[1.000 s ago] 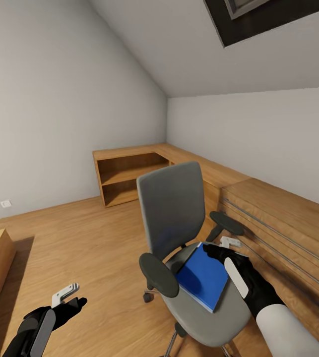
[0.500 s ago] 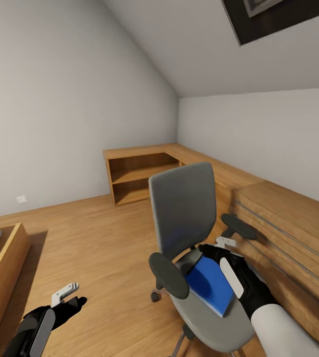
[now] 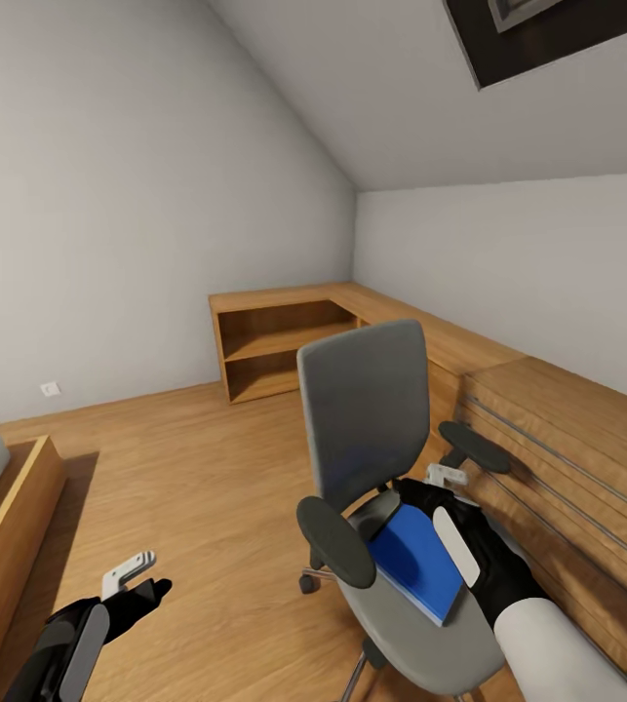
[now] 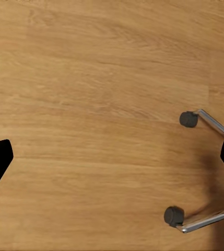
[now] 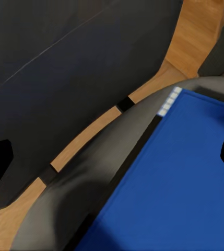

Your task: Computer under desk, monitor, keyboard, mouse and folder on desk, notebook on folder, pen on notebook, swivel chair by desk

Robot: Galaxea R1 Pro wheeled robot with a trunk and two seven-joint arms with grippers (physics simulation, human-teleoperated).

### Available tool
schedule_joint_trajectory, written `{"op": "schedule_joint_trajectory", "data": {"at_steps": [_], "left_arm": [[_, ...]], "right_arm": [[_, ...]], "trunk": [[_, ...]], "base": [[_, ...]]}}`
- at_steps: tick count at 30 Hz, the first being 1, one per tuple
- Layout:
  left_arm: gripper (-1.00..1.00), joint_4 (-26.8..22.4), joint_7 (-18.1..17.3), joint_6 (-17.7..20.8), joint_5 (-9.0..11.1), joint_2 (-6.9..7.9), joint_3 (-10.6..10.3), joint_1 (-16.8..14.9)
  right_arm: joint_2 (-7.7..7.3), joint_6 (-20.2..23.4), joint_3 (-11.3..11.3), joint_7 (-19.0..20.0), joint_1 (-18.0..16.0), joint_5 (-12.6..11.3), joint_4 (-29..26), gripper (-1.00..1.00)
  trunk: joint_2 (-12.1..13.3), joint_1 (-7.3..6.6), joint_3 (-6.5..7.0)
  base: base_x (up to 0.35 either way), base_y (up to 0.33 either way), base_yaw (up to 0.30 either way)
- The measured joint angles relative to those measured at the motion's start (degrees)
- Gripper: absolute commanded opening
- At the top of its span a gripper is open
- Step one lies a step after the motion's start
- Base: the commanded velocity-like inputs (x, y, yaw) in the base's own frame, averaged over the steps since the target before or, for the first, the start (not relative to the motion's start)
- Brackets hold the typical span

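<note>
One flat bright blue folder (image 3: 413, 562) lies on the seat of the grey upholstered swivel chair (image 3: 364, 413), toward the seat's right edge beside the light wooden drawer chest (image 3: 586, 458). Over the folder's rear edge hovers the right gripper (image 3: 434, 485), fingers spread wide and holding nothing. Low over the wooden floor (image 3: 206, 487) hangs the left gripper (image 3: 137, 579), its fingers also wide apart.

Matt grey cloth swivel chair (image 3: 367, 414), wood floor (image 3: 196, 468).

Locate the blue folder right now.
In the head view, the folder lies flat on the swivel chair seat, lower right of centre, between the armrests, with the right gripper over its far edge.
</note>
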Motion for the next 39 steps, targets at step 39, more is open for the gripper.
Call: {"op": "schedule_joint_trajectory", "data": {"at_steps": [39], "left_arm": [[1.00,-0.17,0.08,-0.03,-0.10,-0.06,-0.03,0.00]], "right_arm": [[-0.01,-3.83,-0.02,-0.01,0.09,-0.16,-0.01,1.00]], "trunk": [[-7.21,3.95,-2.39]], "base": [[0.000,0.000,0.000]]}}
